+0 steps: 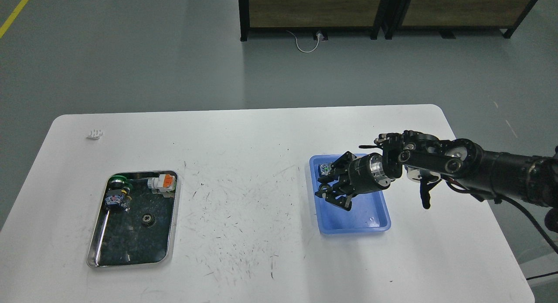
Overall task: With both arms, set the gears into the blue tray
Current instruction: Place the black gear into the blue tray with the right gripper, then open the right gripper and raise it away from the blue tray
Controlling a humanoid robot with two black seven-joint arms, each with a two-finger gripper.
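Over the blue tray (379,220) at right, the right end effector (333,187) hangs, fingers slightly apart; whether it grips anything I cannot tell. One gear (148,220) lies in the metal tray (93,250), far left.

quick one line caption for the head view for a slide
Right gripper hovers over the blue tray; one gear lies in the metal tray on the white table.

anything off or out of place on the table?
Nothing spilled or broken. One gear sits in the metal tray beside two switches, far from the blue tray. The white table is heavily scuffed. A small white scrap lies near its far left corner.
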